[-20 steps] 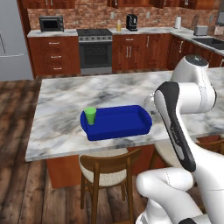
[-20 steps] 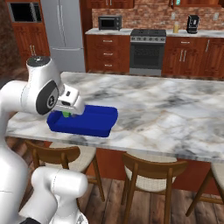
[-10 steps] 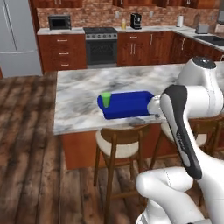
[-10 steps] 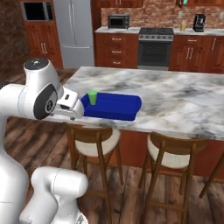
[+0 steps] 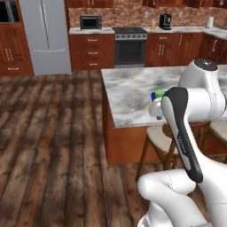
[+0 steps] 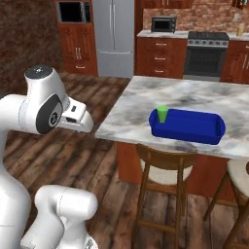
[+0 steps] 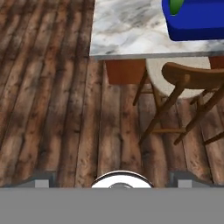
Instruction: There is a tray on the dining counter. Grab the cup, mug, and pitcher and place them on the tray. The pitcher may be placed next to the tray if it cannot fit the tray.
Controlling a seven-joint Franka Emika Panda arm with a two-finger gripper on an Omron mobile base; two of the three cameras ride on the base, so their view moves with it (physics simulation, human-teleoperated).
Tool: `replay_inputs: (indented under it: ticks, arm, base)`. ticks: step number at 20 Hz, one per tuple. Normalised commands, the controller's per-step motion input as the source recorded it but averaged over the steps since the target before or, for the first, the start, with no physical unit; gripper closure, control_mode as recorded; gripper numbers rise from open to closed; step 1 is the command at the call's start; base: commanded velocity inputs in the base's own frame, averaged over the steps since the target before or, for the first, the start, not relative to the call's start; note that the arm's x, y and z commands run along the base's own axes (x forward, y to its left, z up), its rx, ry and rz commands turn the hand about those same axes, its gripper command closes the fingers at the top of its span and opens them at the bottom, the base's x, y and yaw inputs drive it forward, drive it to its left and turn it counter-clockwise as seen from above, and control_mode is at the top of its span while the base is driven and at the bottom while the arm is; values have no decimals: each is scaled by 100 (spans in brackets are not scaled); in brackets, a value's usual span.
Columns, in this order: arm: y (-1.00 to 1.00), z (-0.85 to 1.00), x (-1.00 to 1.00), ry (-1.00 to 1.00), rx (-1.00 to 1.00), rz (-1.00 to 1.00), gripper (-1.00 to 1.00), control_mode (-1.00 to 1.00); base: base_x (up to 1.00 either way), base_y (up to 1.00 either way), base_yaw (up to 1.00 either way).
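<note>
The bright blue tray [image 6: 190, 128] lies on the marble dining counter [image 6: 137, 110] near its front edge. The green cup [image 6: 162, 114] stands upright inside the tray's left end. In the hand view the tray [image 7: 197, 22] and the cup [image 7: 176, 5] sit at the top right, far from my gripper [image 7: 113, 178], which is open with nothing between its fingers. My hand [image 6: 76, 116] hangs over the wood floor, left of the counter's corner. In the left base view my arm hides most of the tray [image 5: 153, 95]. The mug and the pitcher are out of view.
Wooden stools [image 6: 164, 163] [image 7: 192, 78] stand under the counter's front edge. A steel fridge [image 6: 114, 34] and a stove [image 6: 209, 52] line the back wall. Open wood floor [image 5: 53, 142] spreads to the left of the counter.
The whole scene has slid right in both base views, so the base has moved to the left. The cup stays in the tray. My gripper remains open and empty.
</note>
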Motion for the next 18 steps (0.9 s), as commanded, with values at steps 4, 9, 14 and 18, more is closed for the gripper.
replay_inputs:
  ticks: [4,9,14,18]
  arm:
    - [0,0,0,0,0,0,-100,100]
    - [0,0,0,0,0,0,-100,100]
    - [0,0,0,0,0,0,-100,100]
    - [0,0,0,0,0,0,-100,100]
  base:
    - [46,100,11]
    - [70,100,8]
    - [94,100,3]
    - [100,100,0]
